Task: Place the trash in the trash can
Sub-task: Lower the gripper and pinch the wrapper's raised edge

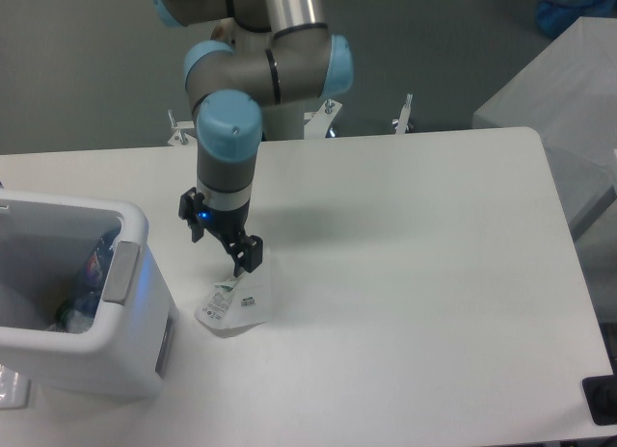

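Observation:
A white wrinkly wrapper [236,303] with small dark print lies flat on the white table, just right of the trash can [130,351]. The can is a white boxy bin at the left edge with a grey panel on its right rim. Inside it I make out a bluish bottle [89,288] among other bits. My gripper [219,254] hangs directly over the wrapper's upper edge, fingers open and pointing down. The fingers are still well above the wrapper. Nothing is held.
The table's back edge runs behind the arm base, with metal clamps [406,113] along it. A grey draped surface [569,100] stands off the table's right side. A dark object [602,399] sits at the bottom right corner.

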You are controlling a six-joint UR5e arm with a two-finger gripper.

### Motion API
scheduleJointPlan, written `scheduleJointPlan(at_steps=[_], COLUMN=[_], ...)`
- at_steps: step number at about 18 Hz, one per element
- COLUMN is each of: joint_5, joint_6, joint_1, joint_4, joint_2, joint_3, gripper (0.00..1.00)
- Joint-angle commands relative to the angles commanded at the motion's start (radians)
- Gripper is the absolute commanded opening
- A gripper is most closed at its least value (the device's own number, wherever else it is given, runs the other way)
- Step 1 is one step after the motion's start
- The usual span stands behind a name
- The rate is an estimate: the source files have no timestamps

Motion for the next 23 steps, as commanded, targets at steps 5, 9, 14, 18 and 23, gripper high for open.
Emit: scheduleJointPlan(at_steps=[5, 9, 14, 18, 23], joint_5=[0.038, 0.044, 0.120, 0.124, 0.124], joint_6=[-0.008, -0.023, -0.077, -0.084, -0.107], joint_1=[-0.014, -0.014, -0.028, -0.035, -0.051], joint_4=[0.006, 0.006, 0.006, 0.005, 0.000], joint_2=[-0.034, -0.032, -0.068, -0.108, -0.098], joint_3=[0.017, 0.025, 0.045, 0.045, 0.040], gripper=[1.00, 1.00, 1.00, 1.00, 0.05])
